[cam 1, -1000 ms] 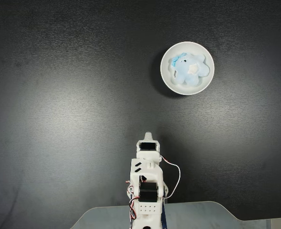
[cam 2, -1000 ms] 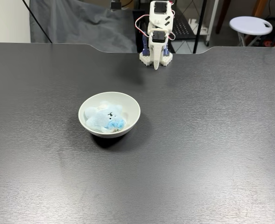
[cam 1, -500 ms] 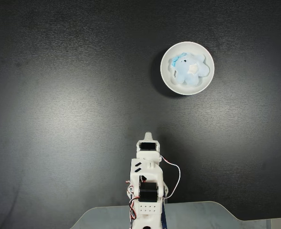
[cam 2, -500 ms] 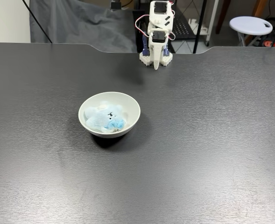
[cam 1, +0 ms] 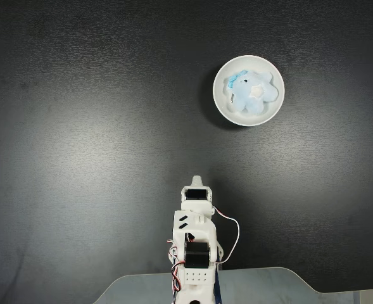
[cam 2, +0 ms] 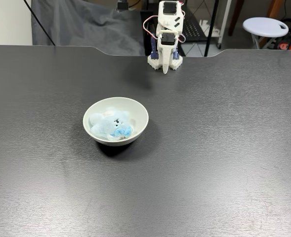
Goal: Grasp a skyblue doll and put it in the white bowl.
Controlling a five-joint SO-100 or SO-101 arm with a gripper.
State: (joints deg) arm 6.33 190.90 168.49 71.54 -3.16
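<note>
The skyblue doll lies inside the white bowl, its turquoise trim toward the left in that fixed view. From the other side, the doll rests low in the bowl, which stands left of the table's middle. My arm is folded back over its base, far from the bowl. The gripper points down at the table near the base, and its fingers form one closed point with nothing between them.
The black table is bare around the bowl. The arm's base sits at the table's edge by a curved cutout. Behind the table stand a white stool and a grey cloth.
</note>
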